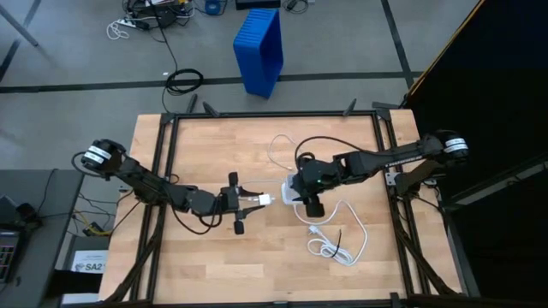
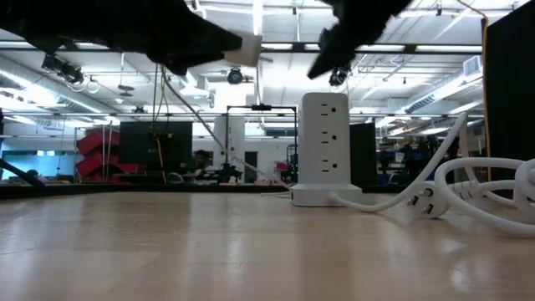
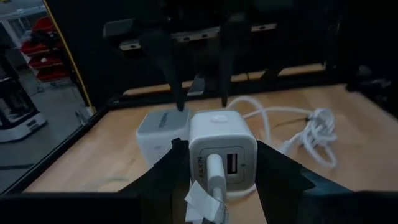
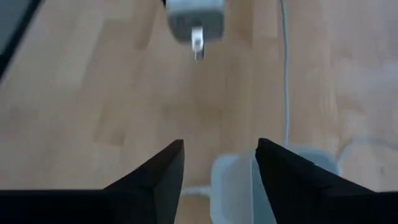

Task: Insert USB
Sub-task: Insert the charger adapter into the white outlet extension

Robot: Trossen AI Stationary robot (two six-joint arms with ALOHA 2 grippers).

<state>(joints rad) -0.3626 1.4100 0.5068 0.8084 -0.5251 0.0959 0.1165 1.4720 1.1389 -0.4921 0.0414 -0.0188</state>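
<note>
My left gripper [image 1: 257, 201] sits mid-table, shut on a white charger block [image 3: 222, 146] that is lifted off the wood. A thin white USB plug [image 3: 216, 171] sits in the left port of the block's face, and its cable runs back between my fingers. Just right of it a white power tower [image 2: 324, 142] stands upright on its base. My right gripper [image 4: 221, 146] hovers open over the tower's top [image 4: 239, 186], fingers pointing down, touching nothing that I can see. A thin white cable [image 1: 278, 150] loops on the wood beyond the tower. My left gripper holds the charger block by its two opposite side walls [image 3: 254, 158], pinched between the two fingers. The fingers come level from the table's left. The block is lifted clear of the table [image 2: 242, 46], with its port face turned back toward my wrist.
The tower's thick white cord [image 1: 338, 239] lies coiled on the wood near the right front, its plug [image 2: 422, 201] resting on the table. Black frame rails [image 1: 274, 114] border the tabletop. A blue crate [image 1: 259, 47] stands on the floor beyond the far edge.
</note>
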